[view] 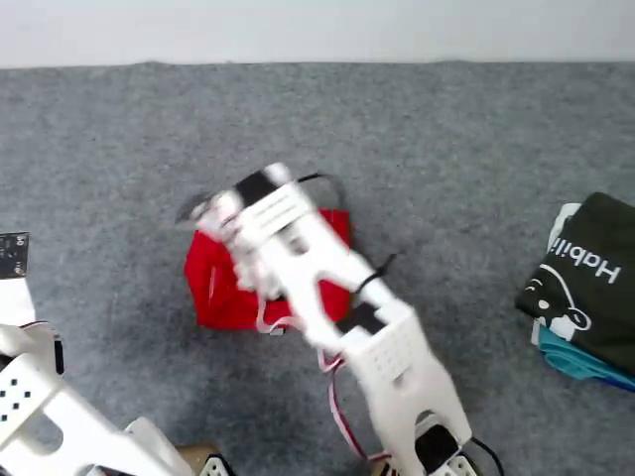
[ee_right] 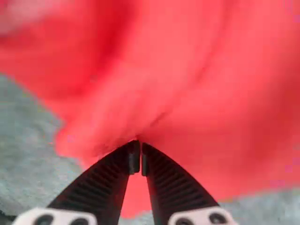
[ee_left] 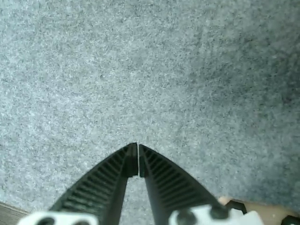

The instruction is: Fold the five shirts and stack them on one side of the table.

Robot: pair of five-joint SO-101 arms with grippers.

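We see a stack [view: 585, 288] of folded shirts at the table's [view: 446, 149] edge on the right arm's side, dark green on top, teal beneath, count unclear. The red shirt [view: 213, 288] lies mid-table, roughly folded but not stacked; the right gripper [ee_right: 136, 157] is clenched, apparently pinching a fold of it. The left gripper [ee_left: 138, 159] is clenched on nothing over bare felt.

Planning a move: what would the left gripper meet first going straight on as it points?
Probably the bare grey table cover; nothing else lies ahead of the left gripper, though depth is unclear.
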